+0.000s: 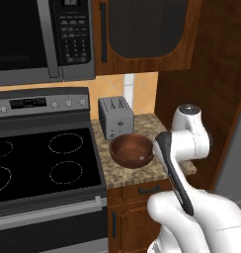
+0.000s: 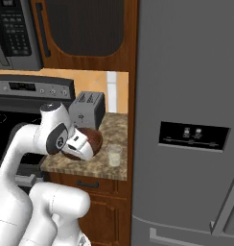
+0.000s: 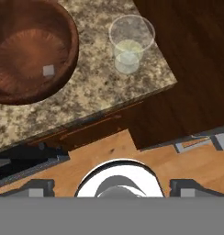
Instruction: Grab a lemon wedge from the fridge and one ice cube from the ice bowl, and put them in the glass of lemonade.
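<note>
Speckled granite counter (image 2: 92,166) between black stove (image 1: 38,158) and grey fridge (image 2: 186,120), toaster (image 1: 115,116) at back, ice bowl (image 1: 132,150) holding ice cube (image 3: 48,70), glass of lemonade (image 2: 114,155) beside it, tool (image 3: 112,186) wide open, empty, above counter edge.

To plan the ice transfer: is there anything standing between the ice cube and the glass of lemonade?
Only the ice bowl wall: the ice cube lies inside it. Between bowl and glass of lemonade is bare counter.
</note>
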You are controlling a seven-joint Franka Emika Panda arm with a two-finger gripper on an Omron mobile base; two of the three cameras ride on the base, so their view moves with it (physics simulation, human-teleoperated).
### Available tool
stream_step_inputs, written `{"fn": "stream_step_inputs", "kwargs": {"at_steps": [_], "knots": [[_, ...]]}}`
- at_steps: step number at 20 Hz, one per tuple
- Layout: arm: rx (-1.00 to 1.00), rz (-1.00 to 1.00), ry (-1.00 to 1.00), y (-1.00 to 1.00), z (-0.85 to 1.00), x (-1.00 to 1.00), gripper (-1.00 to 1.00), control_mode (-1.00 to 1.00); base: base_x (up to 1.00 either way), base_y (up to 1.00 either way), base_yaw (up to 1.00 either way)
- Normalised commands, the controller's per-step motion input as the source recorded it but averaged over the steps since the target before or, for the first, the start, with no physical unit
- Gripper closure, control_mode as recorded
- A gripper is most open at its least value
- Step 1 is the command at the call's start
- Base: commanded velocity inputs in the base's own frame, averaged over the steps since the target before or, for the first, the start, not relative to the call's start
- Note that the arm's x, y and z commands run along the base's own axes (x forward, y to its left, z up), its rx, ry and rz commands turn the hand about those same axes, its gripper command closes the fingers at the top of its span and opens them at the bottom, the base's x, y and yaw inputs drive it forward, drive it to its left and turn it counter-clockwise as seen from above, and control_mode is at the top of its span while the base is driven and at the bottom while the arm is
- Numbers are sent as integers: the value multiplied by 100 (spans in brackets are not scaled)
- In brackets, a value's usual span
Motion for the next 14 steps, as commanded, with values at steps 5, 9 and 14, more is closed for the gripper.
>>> {"fn": "stream_step_inputs", "kwargs": {"at_steps": [5,9,14], "knots": [[0,11,-15,1,48,-73,-100,-100,0,0,0],[0,1,-1,0,4,-9,-100,-100,0,0,0],[0,0,0,0,0,0,-100,-100,0,0,0]]}}
